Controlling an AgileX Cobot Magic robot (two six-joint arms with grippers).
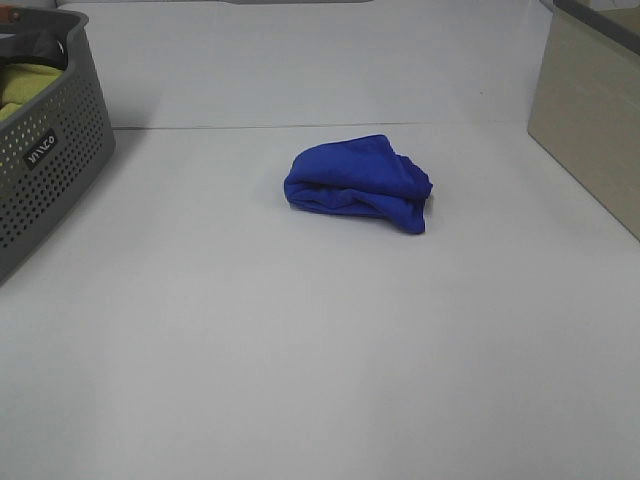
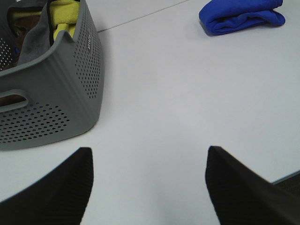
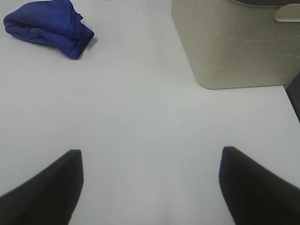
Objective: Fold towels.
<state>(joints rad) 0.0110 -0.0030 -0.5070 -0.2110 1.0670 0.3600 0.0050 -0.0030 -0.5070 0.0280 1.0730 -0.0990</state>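
The royal-blue towel [image 1: 358,183] lies bunched and loosely folded in a heap on the white table, a little beyond its middle. It also shows in the left wrist view [image 2: 241,16] and in the right wrist view [image 3: 49,27]. Neither gripper shows in the exterior high view. My left gripper [image 2: 149,180] is open and empty over bare table, well short of the towel. My right gripper [image 3: 151,183] is open and empty too, also far from the towel. No white tag shows.
A grey perforated basket [image 1: 45,160] stands at the far left, holding a yellow-green cloth [image 2: 65,14] and other cloths. A beige bin [image 1: 590,110] stands at the far right, seen closer in the right wrist view [image 3: 234,42].
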